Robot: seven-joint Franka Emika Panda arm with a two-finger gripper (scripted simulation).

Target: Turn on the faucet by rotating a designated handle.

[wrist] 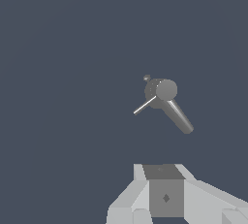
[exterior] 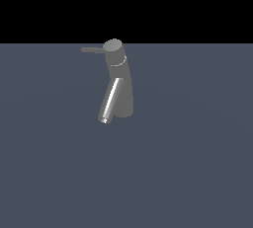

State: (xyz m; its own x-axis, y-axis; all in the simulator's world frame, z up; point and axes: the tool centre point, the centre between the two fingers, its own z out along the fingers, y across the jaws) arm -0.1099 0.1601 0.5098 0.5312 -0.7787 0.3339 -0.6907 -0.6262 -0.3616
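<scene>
Atop the dark grey faucet (exterior: 120, 81), a thin handle (exterior: 92, 50) juts sideways.

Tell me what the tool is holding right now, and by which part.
Nothing. The tool is well away from the faucet, and its handle is untouched.

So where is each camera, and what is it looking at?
Exterior view: sits off the arm, higher than the faucet's base, looking down at it from the front; handle points to the view's left; no robot part shows.
Wrist view: rides on the wrist, looking down at the faucet's cap from above and well away; part of the gripper shows at the picture's edge, its fingertips cut off.
Shared: faucet, handle and spout.
</scene>
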